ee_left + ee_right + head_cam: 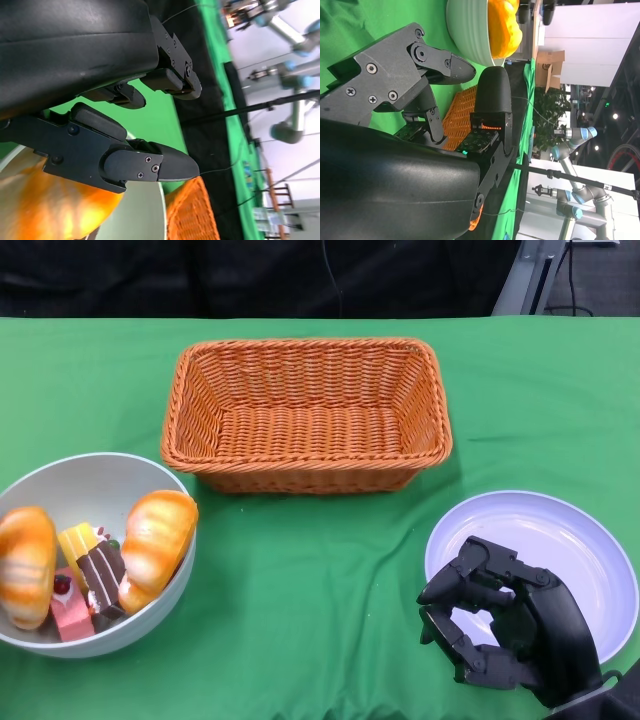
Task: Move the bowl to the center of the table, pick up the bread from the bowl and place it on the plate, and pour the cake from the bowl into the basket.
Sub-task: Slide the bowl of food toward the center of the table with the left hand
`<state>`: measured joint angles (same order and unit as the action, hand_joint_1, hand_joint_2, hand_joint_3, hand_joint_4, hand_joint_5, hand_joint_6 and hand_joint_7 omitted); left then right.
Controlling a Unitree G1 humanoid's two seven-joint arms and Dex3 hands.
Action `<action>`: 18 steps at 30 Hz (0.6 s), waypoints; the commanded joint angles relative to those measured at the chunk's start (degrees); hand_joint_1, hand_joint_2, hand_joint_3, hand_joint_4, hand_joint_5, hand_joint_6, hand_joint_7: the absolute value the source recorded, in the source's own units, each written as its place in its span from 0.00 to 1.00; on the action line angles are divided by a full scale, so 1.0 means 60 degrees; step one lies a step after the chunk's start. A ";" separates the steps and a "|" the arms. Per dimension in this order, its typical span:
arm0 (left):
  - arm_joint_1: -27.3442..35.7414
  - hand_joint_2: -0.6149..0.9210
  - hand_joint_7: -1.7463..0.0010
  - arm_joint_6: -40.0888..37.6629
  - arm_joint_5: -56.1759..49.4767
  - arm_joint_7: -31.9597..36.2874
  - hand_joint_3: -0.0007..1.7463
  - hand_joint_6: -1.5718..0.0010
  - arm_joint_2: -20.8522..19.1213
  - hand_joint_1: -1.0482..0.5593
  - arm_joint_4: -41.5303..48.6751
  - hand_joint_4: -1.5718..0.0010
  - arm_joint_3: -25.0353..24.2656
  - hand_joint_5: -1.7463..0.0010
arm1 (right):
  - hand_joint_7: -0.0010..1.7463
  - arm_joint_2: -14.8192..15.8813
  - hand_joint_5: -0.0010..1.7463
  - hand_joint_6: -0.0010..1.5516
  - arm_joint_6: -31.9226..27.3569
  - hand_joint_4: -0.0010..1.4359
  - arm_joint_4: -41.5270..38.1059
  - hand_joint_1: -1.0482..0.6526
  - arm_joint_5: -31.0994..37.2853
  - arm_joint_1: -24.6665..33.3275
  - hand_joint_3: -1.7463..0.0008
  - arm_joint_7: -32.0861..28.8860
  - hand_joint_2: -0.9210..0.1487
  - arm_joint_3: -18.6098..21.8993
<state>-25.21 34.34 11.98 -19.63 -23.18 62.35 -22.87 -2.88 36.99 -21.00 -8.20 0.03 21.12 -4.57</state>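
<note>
Fingers (470, 585) of the right hand (505, 625) curled and nearly closed, gripping nothing, hovering over the near left rim of the plate (600, 550). Left hand (100, 100) seen only from its own wrist camera: fingers apart, nothing between them, poised just beside the bowl (110, 475). Bowl sitting left of the basket (305, 415) and nearer the robot, still off centre, holding two bread rolls (155, 540) and cake pieces (90, 585). Judged from this: first step not yet done. Next move likely calls for gripping the bowl's rim with the left hand and sliding it rightward, in front of the basket, without tipping the contents.
</note>
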 commanded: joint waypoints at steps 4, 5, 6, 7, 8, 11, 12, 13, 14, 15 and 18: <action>-0.0245 1.00 1.00 -0.0826 0.0153 0.0122 0.19 0.71 0.0062 0.23 0.0108 0.69 0.0020 1.00 | 0.71 0.0076 0.88 0.45 0.0000 0.52 0.0148 0.53 -0.0026 0.0027 0.50 -0.0027 0.35 0.0029; -0.0254 1.00 1.00 -0.0955 0.0189 0.0096 0.19 0.71 0.0087 0.23 0.0104 0.70 0.0008 1.00 | 0.71 0.0078 0.88 0.45 0.0005 0.52 0.0141 0.53 -0.0030 0.0026 0.50 -0.0015 0.35 0.0025; -0.0260 1.00 1.00 -0.1092 0.0220 0.0073 0.19 0.71 0.0109 0.23 0.0103 0.70 0.0004 1.00 | 0.71 0.0085 0.88 0.45 0.0012 0.52 0.0137 0.53 -0.0021 0.0023 0.50 -0.0010 0.35 0.0022; -0.0264 1.00 1.00 -0.1218 0.0281 0.0014 0.19 0.72 0.0133 0.23 0.0092 0.70 -0.0015 1.00 | 0.71 0.0090 0.88 0.45 0.0014 0.52 0.0137 0.53 -0.0011 0.0024 0.50 -0.0013 0.35 0.0020; -0.0297 1.00 1.00 -0.1465 0.0403 -0.0038 0.20 0.72 0.0167 0.23 0.0115 0.70 -0.0079 1.00 | 0.71 0.0084 0.88 0.45 0.0023 0.52 0.0122 0.53 -0.0011 0.0017 0.50 -0.0015 0.35 0.0021; -0.0327 1.00 1.00 -0.1849 0.0470 0.0012 0.21 0.72 0.0198 0.23 0.0138 0.70 -0.0077 1.00 | 0.71 0.0046 0.88 0.45 0.0065 0.52 0.0065 0.54 -0.0062 0.0006 0.50 0.0010 0.35 0.0021; -0.0326 1.00 1.00 -0.1958 0.0492 0.0033 0.22 0.72 0.0225 0.24 0.0113 0.70 -0.0079 0.99 | 0.71 0.0051 0.88 0.45 0.0075 0.53 0.0035 0.54 -0.0090 -0.0005 0.50 0.0056 0.35 0.0013; -0.0326 1.00 0.99 -0.2058 0.0539 0.0021 0.22 0.71 0.0256 0.25 0.0083 0.69 -0.0100 0.99 | 0.71 0.0057 0.88 0.45 0.0080 0.53 0.0018 0.54 -0.0089 -0.0012 0.50 0.0076 0.35 0.0006; -0.0325 1.00 0.99 -0.2140 0.0593 -0.0015 0.22 0.71 0.0284 0.25 0.0053 0.68 -0.0124 0.99 | 0.71 0.0056 0.88 0.45 0.0089 0.53 0.0012 0.54 -0.0060 -0.0012 0.50 0.0064 0.35 0.0005; -0.0317 1.00 0.99 -0.2200 0.0619 -0.0048 0.22 0.71 0.0301 0.26 0.0026 0.68 -0.0115 0.99 | 0.71 0.0044 0.88 0.45 0.0092 0.53 0.0016 0.54 -0.0062 -0.0005 0.50 0.0065 0.36 0.0003; -0.0302 1.00 0.99 -0.2365 0.0655 -0.0090 0.22 0.71 0.0323 0.26 -0.0024 0.67 -0.0048 0.99 | 0.71 0.0037 0.88 0.45 0.0101 0.53 0.0030 0.54 0.0025 0.0005 0.50 -0.0016 0.36 0.0007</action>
<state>-26.48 20.73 15.50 -19.70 -21.09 62.72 -23.01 -2.89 36.99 -20.91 -7.91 0.03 21.38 -4.83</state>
